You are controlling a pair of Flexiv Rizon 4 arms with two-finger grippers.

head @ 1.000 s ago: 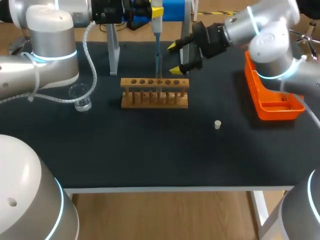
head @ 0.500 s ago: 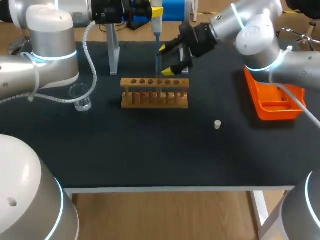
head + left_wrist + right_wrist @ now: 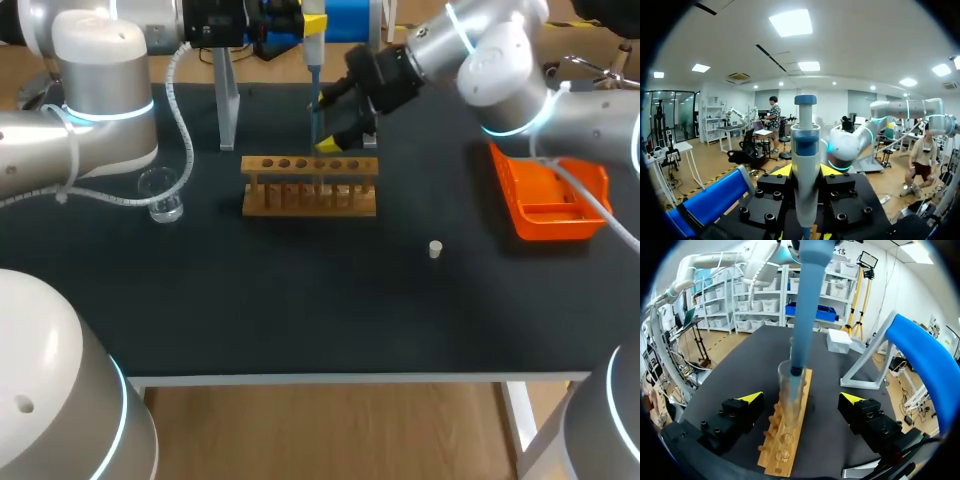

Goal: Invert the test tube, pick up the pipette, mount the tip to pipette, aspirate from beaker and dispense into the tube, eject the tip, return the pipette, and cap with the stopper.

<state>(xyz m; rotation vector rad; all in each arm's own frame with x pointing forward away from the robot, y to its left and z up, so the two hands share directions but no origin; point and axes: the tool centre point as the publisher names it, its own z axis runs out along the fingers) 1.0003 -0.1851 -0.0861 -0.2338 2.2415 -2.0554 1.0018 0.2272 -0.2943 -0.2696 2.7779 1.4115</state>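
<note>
My left gripper (image 3: 805, 176) is shut on the white and blue pipette (image 3: 805, 165), holding it upright above the wooden rack (image 3: 310, 187). In the head view the pipette (image 3: 314, 60) points down, its blue shaft (image 3: 810, 305) reaching into the mouth of the clear test tube (image 3: 790, 390) standing in the rack (image 3: 785, 445). My right gripper (image 3: 801, 399) is open, its yellow tips on either side of the tube without touching it; in the head view the right gripper (image 3: 325, 122) straddles the pipette's lower end. The glass beaker (image 3: 160, 194) stands left of the rack. The small white stopper (image 3: 435, 249) lies right of the rack, nearer the front.
An orange tray (image 3: 553, 195) sits at the table's right edge. A grey pipette stand (image 3: 228, 105) rises behind the rack on the left. The dark tabletop (image 3: 300, 300) stretches in front of the rack.
My right gripper has moved left, from beside the rack to around the pipette's lower end and the tube. The left arm and pipette have stayed put.
</note>
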